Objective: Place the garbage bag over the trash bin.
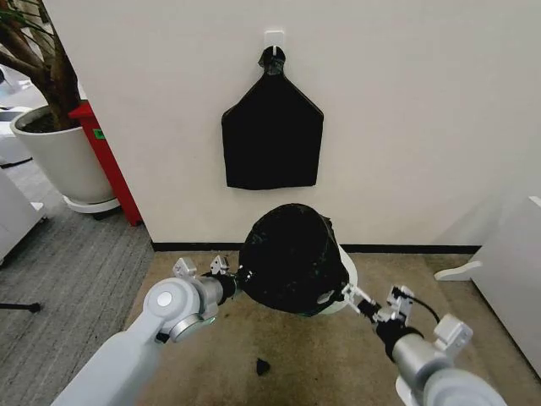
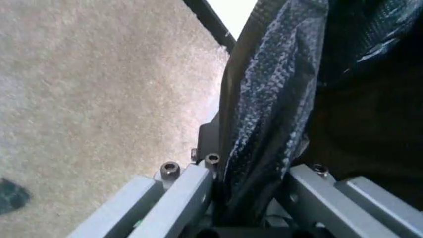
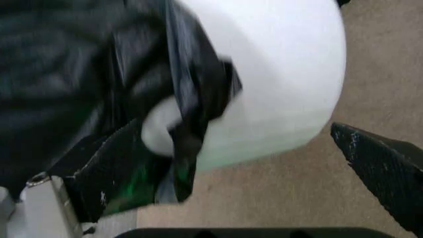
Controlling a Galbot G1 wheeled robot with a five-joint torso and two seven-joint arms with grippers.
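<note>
Low in the frame, the left gripper [image 1: 226, 272] pinches the garbage bag [image 1: 290, 256] at its left edge, film clamped between its fingers [image 2: 182, 193]. The right gripper [image 1: 359, 302] stands parted at the bag's lower right (one finger [image 3: 109, 181] under the film). At centre the bag drapes the trash bin [image 3: 278, 94]; above it a black bundle [image 1: 272, 135] hangs on the wall.

The setting looks like an office or a lab test corner. A plain white wall [image 1: 406, 110] with a dark baseboard [image 1: 406, 249] runs across at twelve o'clock, and a wall hook [image 1: 273, 38] holds a flat black bundle [image 1: 272, 135]. Beige carpet [image 1: 321, 355] meets grey carpet tiles [image 1: 76, 279] at nine o'clock. At ten o'clock stands a big white plant pot [image 1: 63, 156] with a tree [image 1: 38, 51], beside a red panel [image 1: 110, 161]. White furniture [image 1: 507, 262] sits at three o'clock.
</note>
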